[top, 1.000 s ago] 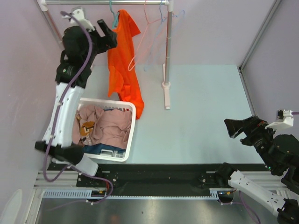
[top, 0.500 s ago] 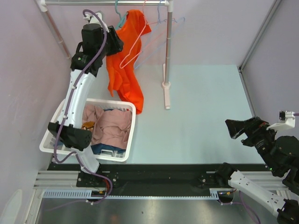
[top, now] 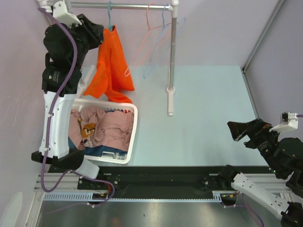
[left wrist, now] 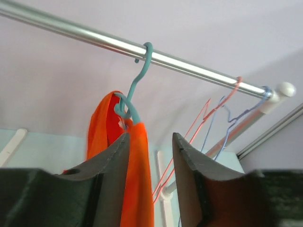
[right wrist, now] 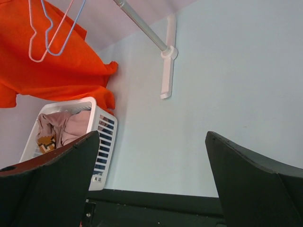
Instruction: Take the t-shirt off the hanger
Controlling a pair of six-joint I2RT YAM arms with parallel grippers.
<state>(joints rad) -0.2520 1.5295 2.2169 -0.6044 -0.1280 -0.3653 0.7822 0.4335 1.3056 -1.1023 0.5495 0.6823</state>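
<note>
An orange t-shirt [top: 111,66] hangs on a teal hanger [top: 109,14] near the middle of the metal rail [top: 132,6]. My left gripper [top: 98,34] is raised to the shirt's top left. In the left wrist view the hanger's hook [left wrist: 135,90] sits on the rail [left wrist: 189,59], and the t-shirt [left wrist: 137,189] lies against the left finger of the left gripper [left wrist: 150,137]. The jaws are half closed, with a gap between cloth and right finger. My right gripper [top: 232,128] hovers open at the near right, far from the t-shirt [right wrist: 47,71]; nothing lies between the right gripper's [right wrist: 152,135] fingers.
A white laundry basket [top: 134,127] holding pink and blue clothes stands under the shirt. A bare pink hanger [top: 142,47] and a bare blue hanger [top: 158,52] hang further right on the rail. The rack's post [top: 172,56] and foot stand mid-floor. Walls close in on both sides.
The left jaws have narrowed around the shirt's top. The left arm swung back left, and the teal hanger and shirt slid left along the rail. The right arm stayed put.
</note>
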